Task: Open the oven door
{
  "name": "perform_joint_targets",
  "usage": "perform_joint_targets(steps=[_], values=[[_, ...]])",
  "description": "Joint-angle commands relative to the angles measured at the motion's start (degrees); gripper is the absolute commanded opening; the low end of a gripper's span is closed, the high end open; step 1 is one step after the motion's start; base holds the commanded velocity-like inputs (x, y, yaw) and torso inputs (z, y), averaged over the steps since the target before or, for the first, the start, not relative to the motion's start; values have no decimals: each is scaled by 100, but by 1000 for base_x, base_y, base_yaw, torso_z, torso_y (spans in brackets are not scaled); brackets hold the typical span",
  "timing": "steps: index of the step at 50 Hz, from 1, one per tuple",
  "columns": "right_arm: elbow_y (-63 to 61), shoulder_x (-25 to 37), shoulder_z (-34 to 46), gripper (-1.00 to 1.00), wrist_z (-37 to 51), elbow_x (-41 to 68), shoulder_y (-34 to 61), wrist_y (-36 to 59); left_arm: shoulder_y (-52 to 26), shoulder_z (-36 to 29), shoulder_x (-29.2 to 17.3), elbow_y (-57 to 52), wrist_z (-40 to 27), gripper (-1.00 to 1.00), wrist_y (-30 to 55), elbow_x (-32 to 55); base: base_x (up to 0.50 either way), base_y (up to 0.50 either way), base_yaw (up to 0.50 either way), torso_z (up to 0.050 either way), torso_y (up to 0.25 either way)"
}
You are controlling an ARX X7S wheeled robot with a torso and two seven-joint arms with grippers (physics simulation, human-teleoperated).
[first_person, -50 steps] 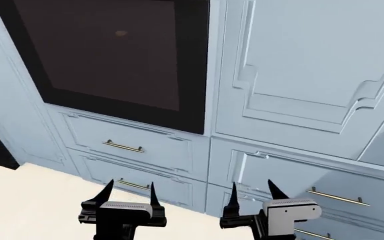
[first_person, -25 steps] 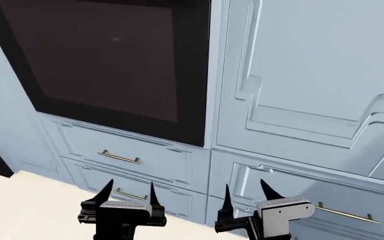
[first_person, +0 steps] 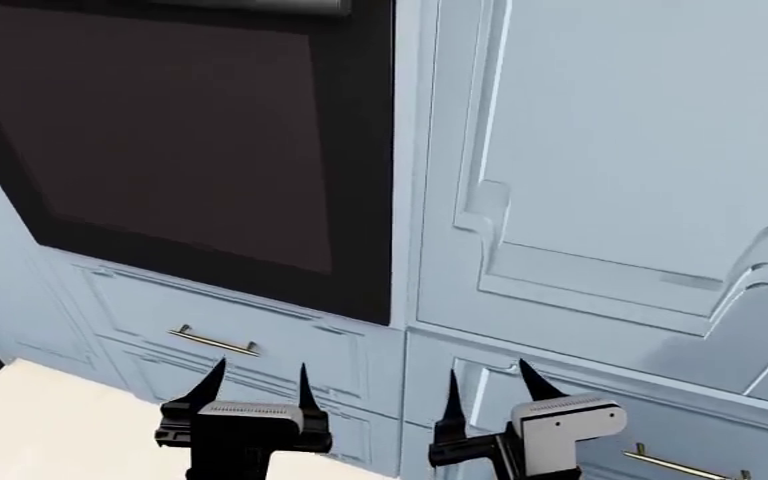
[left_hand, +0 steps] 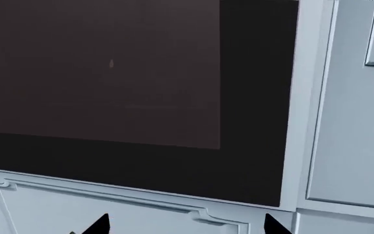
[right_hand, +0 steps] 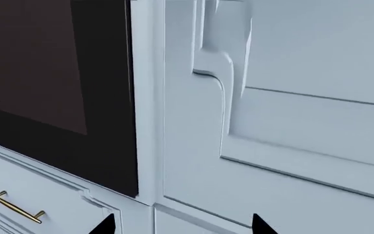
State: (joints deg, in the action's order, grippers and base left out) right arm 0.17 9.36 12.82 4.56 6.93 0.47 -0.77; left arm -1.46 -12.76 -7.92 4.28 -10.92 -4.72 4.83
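The oven door [first_person: 184, 150] is a black panel with a dark glass window, standing shut at the upper left of the head view. A strip of its silver bar handle [first_person: 251, 5] shows at the top edge. My left gripper [first_person: 257, 385] hangs open below the door, in front of the drawers and apart from them. My right gripper [first_person: 488, 372] is open too, below the seam between oven and cabinet. In the left wrist view the oven door [left_hand: 109, 73] fills most of the frame above the left gripper [left_hand: 185, 219]. The right wrist view has the oven door [right_hand: 44, 73] beside the right gripper [right_hand: 183, 219].
Pale blue drawers with thin brass handles [first_person: 213, 342] sit under the oven. A tall pale blue cabinet door [first_person: 624, 150] is to the right, with another drawer handle [first_person: 684, 465] below it. Cream floor [first_person: 37, 420] shows at the lower left.
The head view has tilted upward: oven door and drawers slid down and left in the frame, and the silver handle came into view at the top. Both grippers stay open.
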Motion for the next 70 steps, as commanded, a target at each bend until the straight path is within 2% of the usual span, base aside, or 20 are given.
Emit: perform_joint_targets(steps=[1,22,28,30,32,33,36,38,41,43,48,60,70], values=[[-65,56,82,100,37,-21,-2,42,-7,-44,-40,-26,-55,100,24,44,284,85,0,0,0],[33,72,97,100,204,6,33,13,-33,-113,-93,-29,-150,100,35,116,108,32,0,0,0],[23,84,102,100,227,37,23,-10,-214,81,-203,-347,-191,100,461,373,0,0,0,0,0],[29,89,105,100,227,49,22,-29,-436,-11,-467,-586,-283,100,630,-86,0,0,0,0,0],[25,95,109,100,222,65,17,-54,-733,-337,-901,-884,-359,100,817,-1086,0,0,0,0,0],[33,97,110,100,220,73,17,-69,-930,-601,-1192,-1027,-393,100,869,-1850,0,0,0,0,0],[18,105,113,100,223,97,13,-74,-1726,-1362,-2125,-1411,57,100,1052,-4000,0,0,0,0,0],[1,111,121,100,226,106,15,-65,-2328,-1664,-2603,-1533,506,100,993,-4947,0,0,0,0,0],[17,116,123,100,231,120,21,-93,-3156,-1917,-3054,-1556,1021,100,674,-5642,0,0,0,0,0],[3,121,126,100,240,128,18,-91,-3607,-1999,-3200,-1537,1261,100,442,-5766,0,0,0,0,0],[-19,132,125,100,263,153,6,-105,-4253,-2024,-3273,-1529,1698,100,208,-5669,0,0,0,0,0],[-100,165,150,100,318,181,-28,-117,-4620,-1824,-3195,-1603,2085,100,379,-5347,0,0,0,0,0],[-86,188,170,100,349,199,-34,-170,-5184,-1862,-2847,-1203,2344,100,462,-5204,0,0,0,0,0]])
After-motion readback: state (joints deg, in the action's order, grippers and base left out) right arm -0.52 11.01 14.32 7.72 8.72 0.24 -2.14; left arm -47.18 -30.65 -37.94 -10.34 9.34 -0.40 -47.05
